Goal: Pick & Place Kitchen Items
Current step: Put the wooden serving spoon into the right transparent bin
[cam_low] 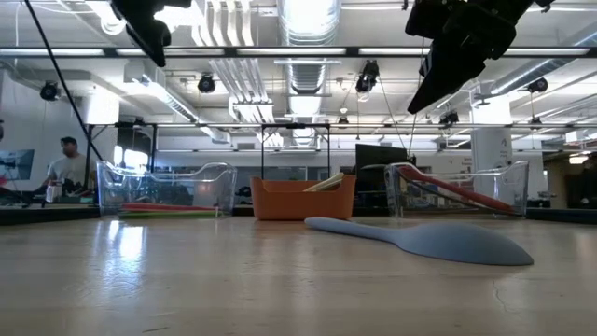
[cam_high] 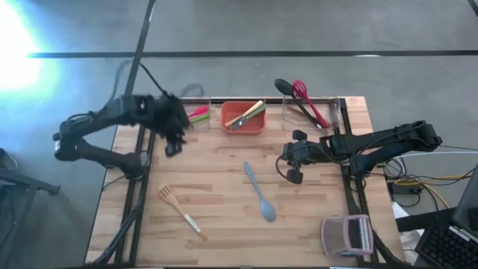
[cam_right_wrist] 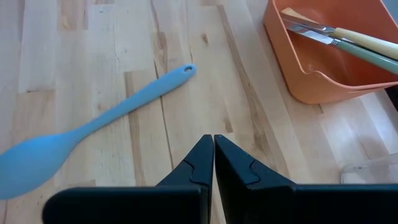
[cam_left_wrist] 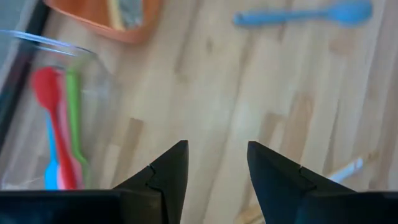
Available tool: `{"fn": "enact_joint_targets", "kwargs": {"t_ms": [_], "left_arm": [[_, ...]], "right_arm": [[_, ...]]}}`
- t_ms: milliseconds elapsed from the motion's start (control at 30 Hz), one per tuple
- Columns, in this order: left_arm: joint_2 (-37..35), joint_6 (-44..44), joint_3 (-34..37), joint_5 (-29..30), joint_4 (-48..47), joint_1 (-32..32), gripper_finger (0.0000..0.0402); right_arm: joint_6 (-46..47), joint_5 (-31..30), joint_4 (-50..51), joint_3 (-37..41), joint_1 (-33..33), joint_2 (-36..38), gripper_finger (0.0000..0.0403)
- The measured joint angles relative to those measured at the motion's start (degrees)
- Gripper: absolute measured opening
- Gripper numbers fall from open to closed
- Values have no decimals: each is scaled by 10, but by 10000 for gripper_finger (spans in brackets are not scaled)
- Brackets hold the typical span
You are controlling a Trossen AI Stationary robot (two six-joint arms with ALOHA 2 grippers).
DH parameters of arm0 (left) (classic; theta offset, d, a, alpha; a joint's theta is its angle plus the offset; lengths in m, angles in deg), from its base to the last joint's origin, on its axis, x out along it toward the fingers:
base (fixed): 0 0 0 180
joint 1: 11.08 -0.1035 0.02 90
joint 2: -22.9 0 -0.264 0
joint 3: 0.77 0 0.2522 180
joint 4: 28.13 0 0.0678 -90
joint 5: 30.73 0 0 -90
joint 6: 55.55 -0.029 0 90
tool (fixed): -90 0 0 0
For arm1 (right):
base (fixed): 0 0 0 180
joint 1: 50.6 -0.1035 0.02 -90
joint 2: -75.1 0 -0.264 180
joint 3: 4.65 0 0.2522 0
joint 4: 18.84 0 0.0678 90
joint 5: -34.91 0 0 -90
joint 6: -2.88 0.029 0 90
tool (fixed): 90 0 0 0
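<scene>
Left gripper (cam_high: 173,146) hovered empty, fingers (cam_left_wrist: 166,171) apart, near left clear bin (cam_high: 196,118). Right gripper (cam_high: 291,161) shut, empty. Blue spoon (cam_high: 259,193) and wooden spatula (cam_high: 179,211) lay loose on worktop (cam_high: 224,179). Best: straddle handle crosswise, descend low.

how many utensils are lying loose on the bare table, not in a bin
2: a blue spoon near the table's middle, and a wooden spatula toward the front left. The rest sit in bins.
</scene>
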Motion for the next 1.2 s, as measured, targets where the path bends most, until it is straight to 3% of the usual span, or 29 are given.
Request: {"fn": "enact_joint_targets", "kwargs": {"t_ms": [233,467,900,1200], "left_arm": [[17,103,46,63,0,182,158],[51,100,86,63,3,299,151],[133,138,191,22,30,363,151],[147,140,238,12,133,412,151]], "right_arm": [[0,0,-4,0,0,0,9],[0,-1,-21,0,0,0,9],[1,0,-27,0,0,0,8],[27,0,-28,0,0,0,8]]}}
